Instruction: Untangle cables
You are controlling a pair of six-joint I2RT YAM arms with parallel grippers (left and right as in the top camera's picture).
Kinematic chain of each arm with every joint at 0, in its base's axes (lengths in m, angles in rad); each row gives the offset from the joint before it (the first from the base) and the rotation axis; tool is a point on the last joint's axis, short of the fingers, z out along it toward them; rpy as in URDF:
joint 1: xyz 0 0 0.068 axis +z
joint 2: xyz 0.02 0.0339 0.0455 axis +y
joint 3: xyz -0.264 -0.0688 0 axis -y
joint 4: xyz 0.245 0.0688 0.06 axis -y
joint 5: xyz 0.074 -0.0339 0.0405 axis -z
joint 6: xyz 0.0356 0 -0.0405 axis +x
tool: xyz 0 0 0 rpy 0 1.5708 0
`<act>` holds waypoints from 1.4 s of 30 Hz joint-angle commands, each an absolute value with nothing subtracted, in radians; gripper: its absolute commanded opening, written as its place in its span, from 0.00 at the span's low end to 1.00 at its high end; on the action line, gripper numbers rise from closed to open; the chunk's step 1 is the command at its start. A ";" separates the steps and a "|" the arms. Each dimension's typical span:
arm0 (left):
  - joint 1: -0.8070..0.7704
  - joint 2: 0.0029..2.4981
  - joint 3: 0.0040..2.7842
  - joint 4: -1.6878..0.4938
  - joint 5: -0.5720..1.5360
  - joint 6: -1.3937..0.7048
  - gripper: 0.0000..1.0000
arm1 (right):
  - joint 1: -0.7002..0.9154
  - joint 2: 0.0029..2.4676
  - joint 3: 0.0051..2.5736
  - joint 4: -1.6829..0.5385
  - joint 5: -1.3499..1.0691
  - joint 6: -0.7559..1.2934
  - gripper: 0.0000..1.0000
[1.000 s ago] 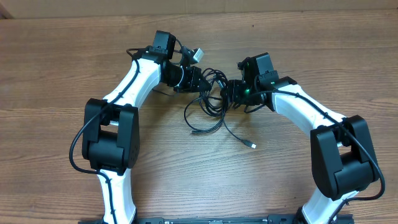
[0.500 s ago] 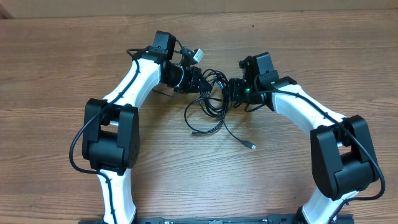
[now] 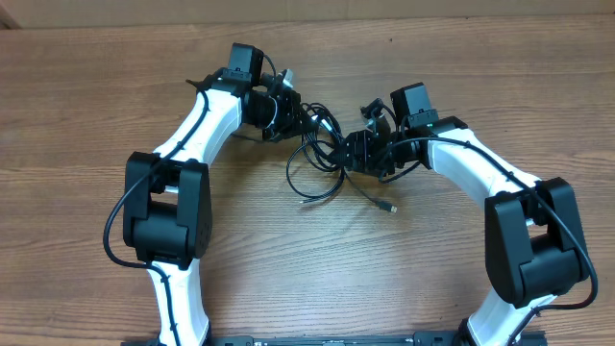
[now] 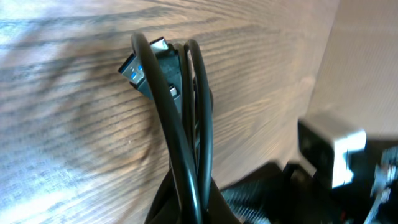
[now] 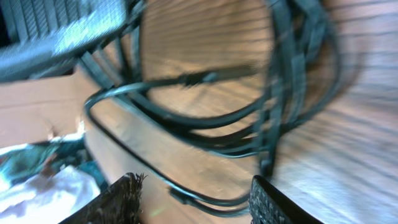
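The cables [image 3: 322, 163] are thin black cords bunched in loops at the table's middle, with one loose end and its small plug tip [image 3: 389, 207] trailing to the right. My left gripper [image 3: 304, 119] is shut on several strands at the bundle's upper left. In the left wrist view those strands [image 4: 189, 143] rise out of the closed fingers, and a silvery USB plug [image 4: 138, 67] lies beside them. My right gripper [image 3: 346, 152] is at the bundle's right side. In its own view the fingers [image 5: 121, 200] stand apart, with looped cables [image 5: 205, 134] ahead and thin strands crossing between them.
The wooden table [image 3: 307, 269] stretches toward the front edge. A cardboard wall [image 3: 288, 10] runs along the back. Both white arms reach inward, and their elbows [image 3: 168, 207] sit near the front corners.
My left gripper has stayed shut and barely moved. The right gripper has moved left and lower into the bundle. The loose plug tip has slid toward the tangle.
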State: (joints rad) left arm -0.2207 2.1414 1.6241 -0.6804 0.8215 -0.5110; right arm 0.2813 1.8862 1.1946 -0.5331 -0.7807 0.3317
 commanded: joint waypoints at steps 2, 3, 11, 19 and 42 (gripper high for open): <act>-0.235 2.104 1.645 -0.655 0.828 -0.795 0.04 | 0.323 1.864 1.211 -0.517 -0.884 0.309 0.56; -0.237 2.104 1.645 -0.649 0.830 -0.829 0.04 | 0.331 1.864 1.211 -0.510 -0.884 0.309 0.56; -0.244 2.104 1.645 -0.560 0.838 -1.095 0.04 | 0.411 1.864 1.211 -0.496 -0.914 0.347 0.56; -0.222 2.104 1.645 -0.459 0.739 -1.060 0.04 | 0.449 1.864 1.211 -0.543 -1.058 0.216 0.55; -0.154 2.104 1.645 -0.719 0.725 -0.278 0.04 | 0.353 1.864 1.261 -0.682 -0.863 0.151 0.55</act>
State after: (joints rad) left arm -0.1101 2.1414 1.6260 -0.6823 0.6926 -0.6365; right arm 0.3832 1.8862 1.2037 -0.6762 -0.8818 0.1604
